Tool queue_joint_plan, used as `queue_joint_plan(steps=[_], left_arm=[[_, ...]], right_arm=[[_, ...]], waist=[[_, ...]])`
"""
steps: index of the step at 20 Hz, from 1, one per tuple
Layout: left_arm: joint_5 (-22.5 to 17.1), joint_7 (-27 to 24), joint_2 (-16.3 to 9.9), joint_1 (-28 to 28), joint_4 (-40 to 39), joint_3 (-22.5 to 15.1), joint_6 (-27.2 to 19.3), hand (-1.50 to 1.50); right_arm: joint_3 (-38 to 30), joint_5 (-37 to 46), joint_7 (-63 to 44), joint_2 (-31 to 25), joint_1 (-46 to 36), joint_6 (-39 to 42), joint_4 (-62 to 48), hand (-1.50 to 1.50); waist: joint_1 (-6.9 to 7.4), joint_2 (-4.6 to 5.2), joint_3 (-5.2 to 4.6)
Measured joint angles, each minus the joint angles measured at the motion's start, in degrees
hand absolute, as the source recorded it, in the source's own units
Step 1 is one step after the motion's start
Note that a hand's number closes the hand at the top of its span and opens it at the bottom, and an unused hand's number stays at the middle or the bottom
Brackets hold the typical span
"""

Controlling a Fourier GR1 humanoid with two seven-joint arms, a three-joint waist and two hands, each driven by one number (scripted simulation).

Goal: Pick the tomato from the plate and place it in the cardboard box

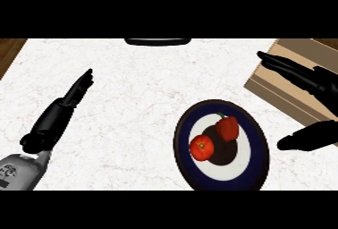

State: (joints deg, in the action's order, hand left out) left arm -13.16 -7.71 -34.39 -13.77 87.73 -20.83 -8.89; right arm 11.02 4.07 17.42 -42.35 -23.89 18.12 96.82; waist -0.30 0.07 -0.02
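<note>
A round red tomato (pixel 202 148) lies on the left half of a white plate with a dark blue rim (pixel 182 129), low and right of centre. Beside it on the plate sits a red bell pepper (pixel 228 128) with a green stem. The cardboard box (pixel 305 53) stands at the right edge, behind the plate. My right hand (pixel 310 82) hovers open to the right of the plate, fingers stretched over the box's near side and thumb (pixel 305 137) low by the plate's rim. It touches neither fruit. My left hand (pixel 63 109) rests open at the left, fingers pointing away.
White marble counter (pixel 132 89) with a wooden strip (pixel 9 50) at the far left. A dark flat object (pixel 158 41) lies at the counter's far edge, top centre.
</note>
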Motion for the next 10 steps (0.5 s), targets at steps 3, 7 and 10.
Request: queue_joint_plan(steps=[3,7,10], left_arm=[[0.2,-0.3,0.5,-0.5,-0.9,0.2,0.8,0.00],[0.2,0.1,1.0,-1.2,-1.4,0.7,1.6,0.00],[0.4,1.1,1.3,-2.0,-1.5,1.4,2.0,0.00]], right_arm=[[3.6,5.2,-2.6,-2.7,-1.3,2.6,2.4,-1.50],[9.0,10.0,-9.3,-4.1,-3.6,7.3,8.0,-1.50],[13.3,12.7,-16.1,-3.2,-5.1,10.8,12.4,-1.50]], waist=[[0.15,-0.07,-0.05],[0.25,-0.20,-0.09],[0.29,-0.25,-0.09]])
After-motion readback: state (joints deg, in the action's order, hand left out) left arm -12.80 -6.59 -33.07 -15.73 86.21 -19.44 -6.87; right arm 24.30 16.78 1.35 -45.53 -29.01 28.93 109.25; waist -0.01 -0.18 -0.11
